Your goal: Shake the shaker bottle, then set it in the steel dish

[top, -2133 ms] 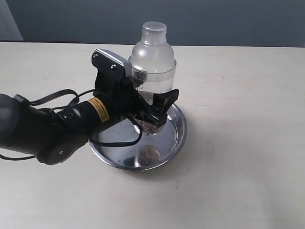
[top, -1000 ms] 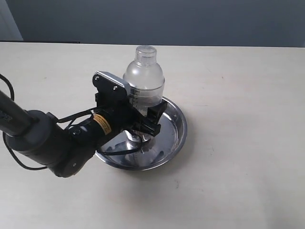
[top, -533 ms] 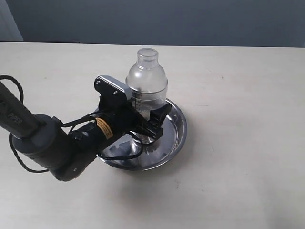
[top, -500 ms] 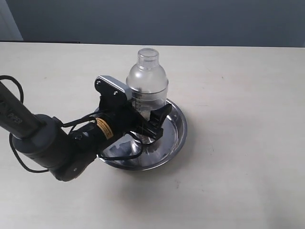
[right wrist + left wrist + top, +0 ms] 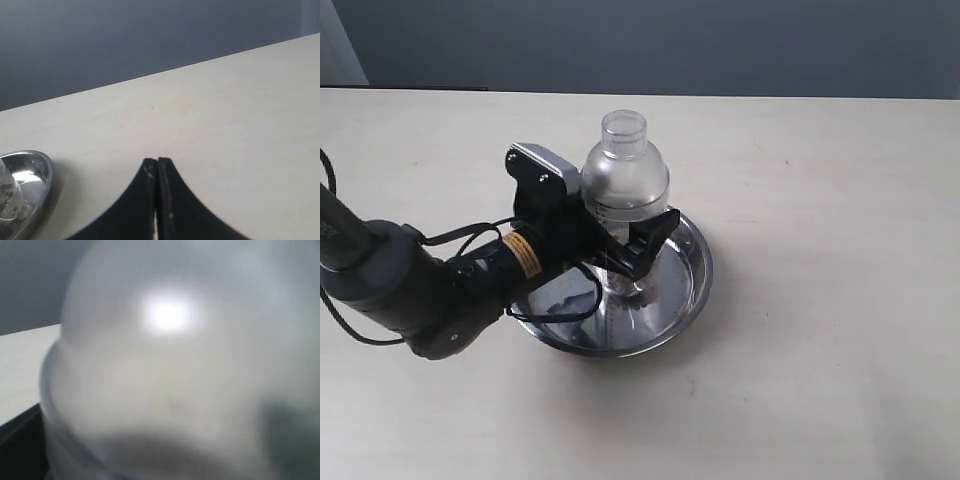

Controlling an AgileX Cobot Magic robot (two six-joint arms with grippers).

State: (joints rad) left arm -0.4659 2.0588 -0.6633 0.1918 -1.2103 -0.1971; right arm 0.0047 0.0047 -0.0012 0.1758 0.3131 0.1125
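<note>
I am holding the bottle [image 5: 625,185] upright, left gripper [image 5: 618,246] clamped on it — base right over the dish [image 5: 694,268], contact unclear; right gripper [image 5: 157,200] closed, well apart.

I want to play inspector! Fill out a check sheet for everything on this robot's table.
surface: pale table, bare apart from the job's things.
job's things: shaker bottle upright with its base down inside the steel dish; cap on.
clutter: nothing seen.
grippers: left gripper clamped around the bottle's body; right gripper shut, holding nothing, off to the side of the dish.
cables: black cables loop along the left arm, one hanging over the dish's edge.
surroundings: dark blue-grey wall behind the table.
</note>
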